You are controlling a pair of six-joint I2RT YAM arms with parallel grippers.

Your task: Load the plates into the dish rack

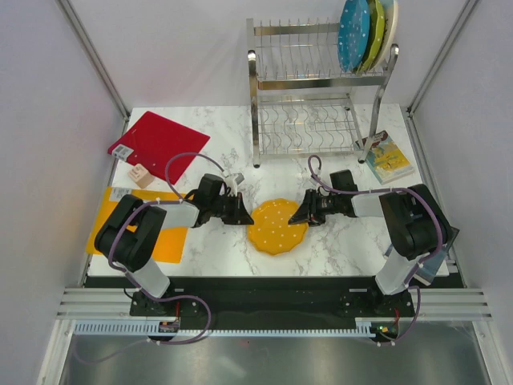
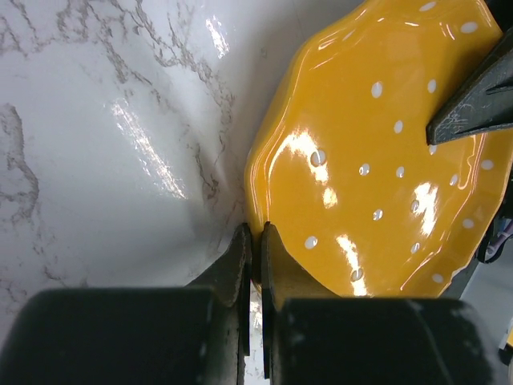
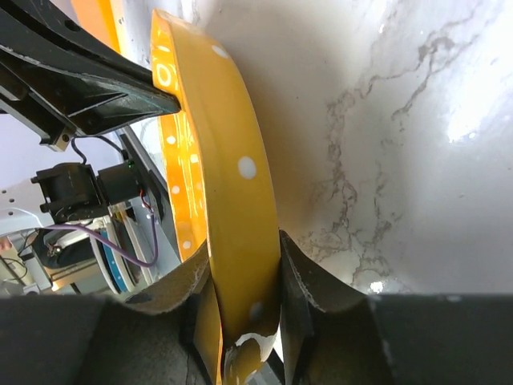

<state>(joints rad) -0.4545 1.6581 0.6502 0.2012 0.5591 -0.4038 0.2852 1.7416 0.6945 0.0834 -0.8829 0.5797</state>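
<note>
My right gripper (image 3: 243,255) clamps the rim of the orange plate (image 3: 216,136). My left gripper (image 2: 255,237) pinches the opposite edge. Free marble table (image 1: 345,241) lies around.

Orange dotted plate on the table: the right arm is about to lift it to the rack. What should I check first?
1. Hold of the right gripper on the round orange white-dotted plate: ok, the rim sits between both fingers.
2. Is the left gripper clear of the plate: not ok, it is shut on the opposite edge.
3. Free slots in the tall steel wire dish rack: ok, the upper tier is bare left of the blue plate, lime-green plate and cream plate.
4. Gripped edge raised off the white marble table: cannot tell.
</note>
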